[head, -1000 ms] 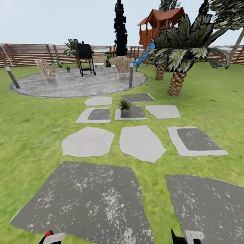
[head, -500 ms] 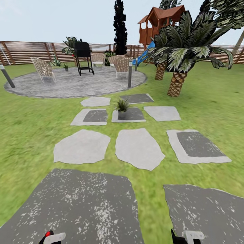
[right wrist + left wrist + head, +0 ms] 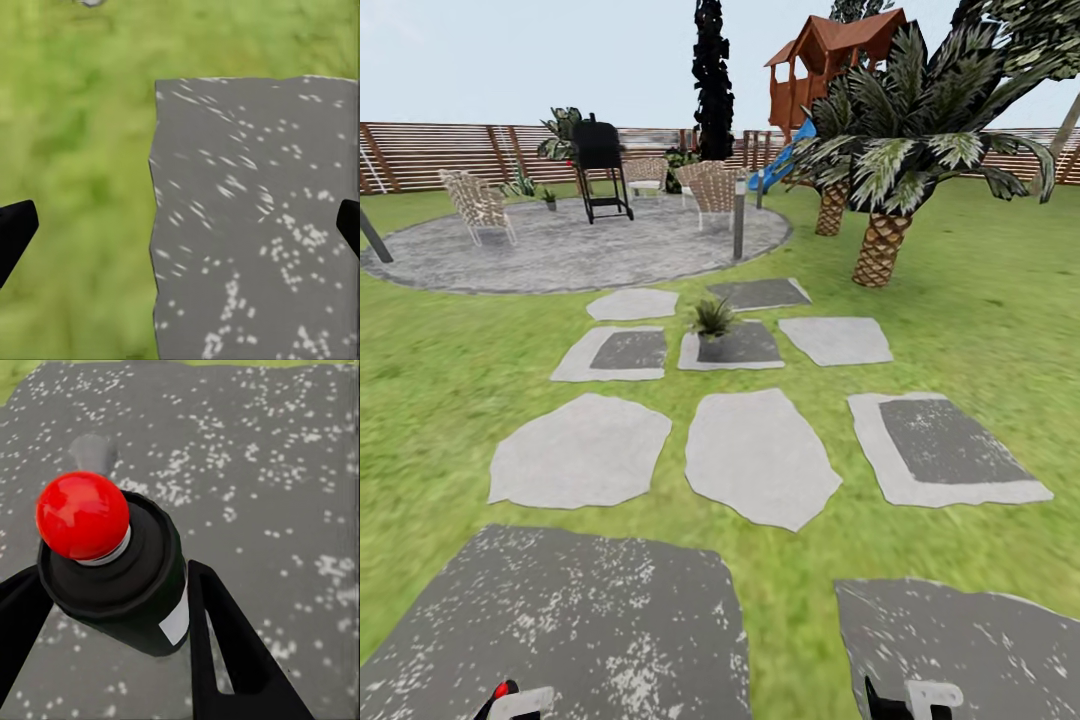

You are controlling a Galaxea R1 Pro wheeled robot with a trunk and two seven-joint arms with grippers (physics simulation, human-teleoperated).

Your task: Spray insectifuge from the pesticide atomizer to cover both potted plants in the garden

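Pesticide atomizer (image 3: 124, 577) gripped in left claw (image 3: 112, 607) | right claw (image 3: 180, 225) open | 1 potted plant (image 3: 712, 317) far ahead, probably centre-left.

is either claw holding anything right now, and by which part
The left claw holds the pesticide atomizer by its dark body, just below the red top. The right claw is open and empty.

potted plant (image 3: 712, 317) on stepping stone (image 3: 731, 348) | patio (image 3: 575, 250) behind | palm (image 3: 900, 150) right
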